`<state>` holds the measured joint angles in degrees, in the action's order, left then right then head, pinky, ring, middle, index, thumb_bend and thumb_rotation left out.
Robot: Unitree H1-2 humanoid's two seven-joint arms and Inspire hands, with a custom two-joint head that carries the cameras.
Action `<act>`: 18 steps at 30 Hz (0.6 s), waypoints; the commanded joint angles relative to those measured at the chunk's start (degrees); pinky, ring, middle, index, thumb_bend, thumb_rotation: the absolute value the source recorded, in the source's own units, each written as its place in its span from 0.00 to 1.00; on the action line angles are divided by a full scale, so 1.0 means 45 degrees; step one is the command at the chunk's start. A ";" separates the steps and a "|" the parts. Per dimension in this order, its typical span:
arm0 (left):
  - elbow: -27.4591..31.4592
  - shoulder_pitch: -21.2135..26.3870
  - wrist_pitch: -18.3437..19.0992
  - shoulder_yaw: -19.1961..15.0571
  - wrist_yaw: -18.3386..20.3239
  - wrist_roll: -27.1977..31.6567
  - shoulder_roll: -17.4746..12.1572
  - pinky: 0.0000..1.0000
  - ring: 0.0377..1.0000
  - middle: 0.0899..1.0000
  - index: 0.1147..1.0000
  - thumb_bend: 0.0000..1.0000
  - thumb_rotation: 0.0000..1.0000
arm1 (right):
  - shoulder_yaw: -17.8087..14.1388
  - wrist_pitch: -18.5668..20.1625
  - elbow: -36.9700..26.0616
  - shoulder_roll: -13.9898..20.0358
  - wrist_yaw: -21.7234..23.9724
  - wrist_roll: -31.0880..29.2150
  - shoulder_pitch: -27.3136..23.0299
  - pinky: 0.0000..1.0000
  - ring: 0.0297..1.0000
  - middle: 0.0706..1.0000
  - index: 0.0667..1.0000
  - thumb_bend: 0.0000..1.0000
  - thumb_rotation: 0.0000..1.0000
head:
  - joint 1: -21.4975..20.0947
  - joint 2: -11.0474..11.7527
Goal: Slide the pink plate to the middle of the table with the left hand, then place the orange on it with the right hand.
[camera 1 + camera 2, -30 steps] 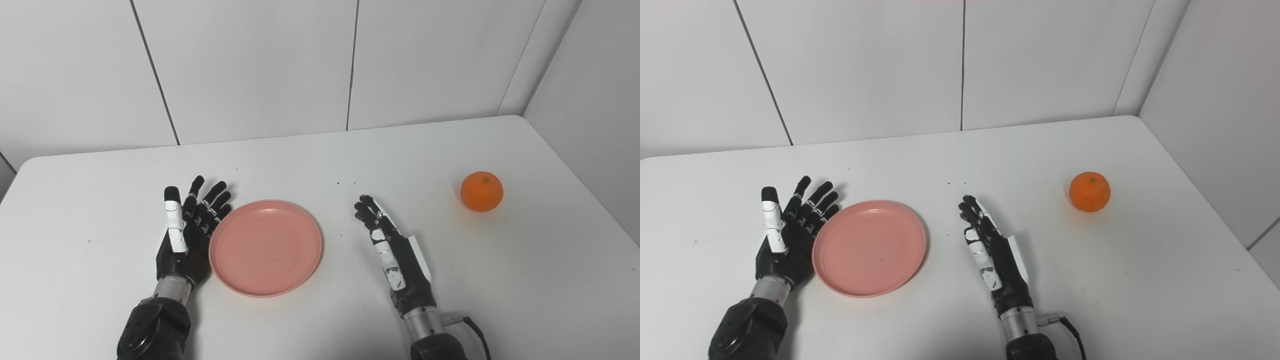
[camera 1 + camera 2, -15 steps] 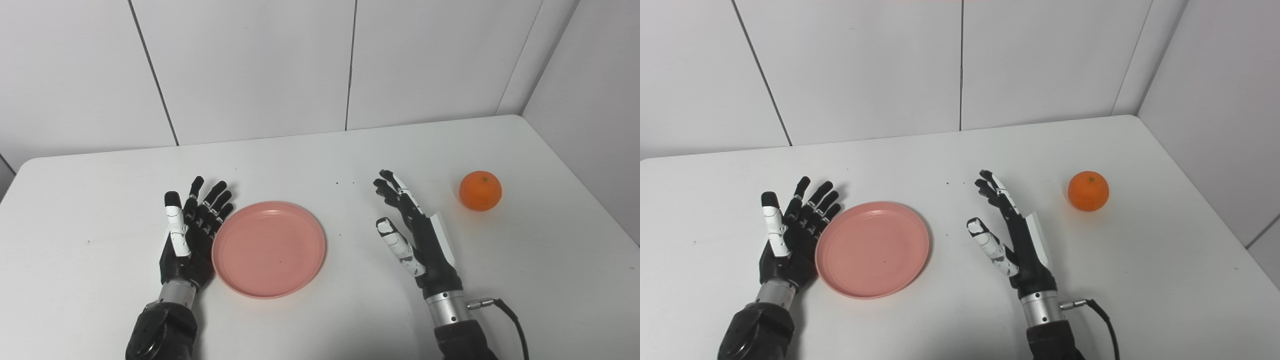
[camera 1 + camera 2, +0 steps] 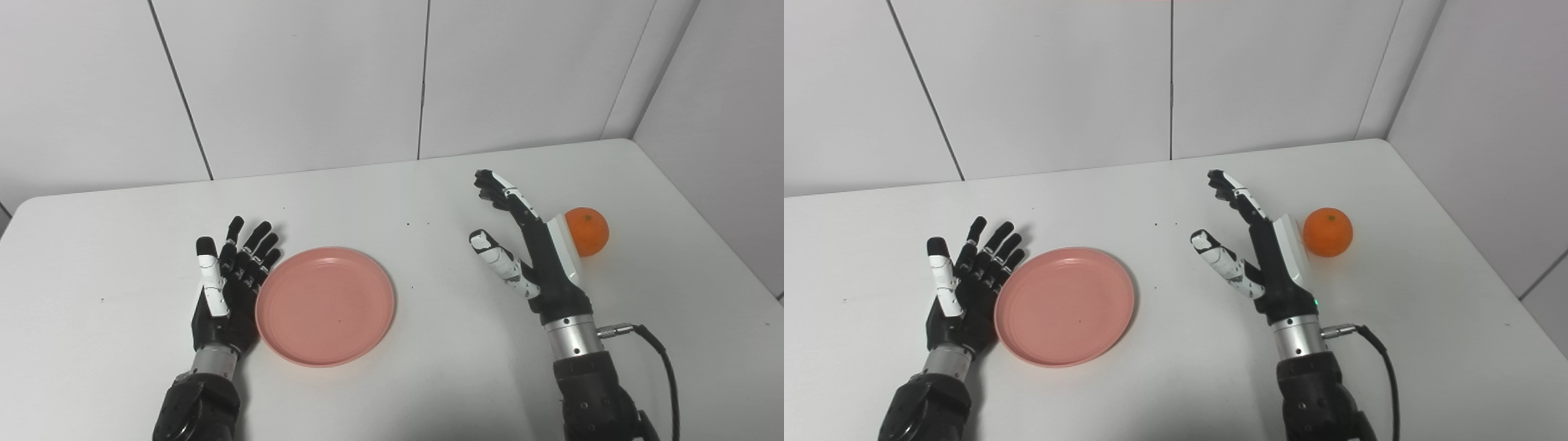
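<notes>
White table [image 3: 429, 380]: pink plate [image 3: 325, 305] bare; orange [image 3: 1328, 231] apart, beside right hand [image 3: 1268, 257].

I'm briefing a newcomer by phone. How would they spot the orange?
On the white table, look toward the far right corner, beyond the raised right hand. The orange sits there: the only round, bright orange thing, unlike the flat pink plate.

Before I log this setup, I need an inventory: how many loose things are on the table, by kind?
Plates: 1, the pink plate beside the open left hand.
Fruit: 1, the orange behind the raised, open right hand.
Total: 2 on the table.
</notes>
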<state>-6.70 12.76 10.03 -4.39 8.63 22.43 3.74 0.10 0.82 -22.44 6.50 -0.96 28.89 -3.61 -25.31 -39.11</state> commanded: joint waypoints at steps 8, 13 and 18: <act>-0.0566 -0.0453 0.0689 -0.0053 -0.0334 -0.0193 -0.0121 0.93 0.89 0.86 0.98 0.98 0.92 | -0.0311 0.0940 -0.0450 0.1454 0.0782 0.1108 -0.1629 0.78 0.80 0.80 0.79 0.87 0.95 | -0.0094 0.0035; -0.0550 -0.0455 0.0773 -0.0056 -0.0278 -0.0101 -0.0123 0.95 0.90 0.85 0.99 0.99 0.91 | -0.0505 0.1294 -0.0472 0.2117 0.1290 0.1214 -0.2097 0.83 0.83 0.81 0.78 0.88 0.93 | -0.0194 0.0057; -0.0551 -0.0481 0.0768 -0.0009 -0.0275 -0.0131 -0.0135 0.95 0.90 0.85 0.98 0.98 0.91 | -0.0555 0.1817 -0.0471 0.2965 0.1973 0.1906 -0.2319 0.88 0.84 0.82 0.77 0.88 0.94 | -0.0194 0.0057</act>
<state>-6.69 12.79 10.07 -4.41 8.67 22.59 3.30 -1.66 7.52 -22.77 17.74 7.25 35.86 -11.60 -26.19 -38.94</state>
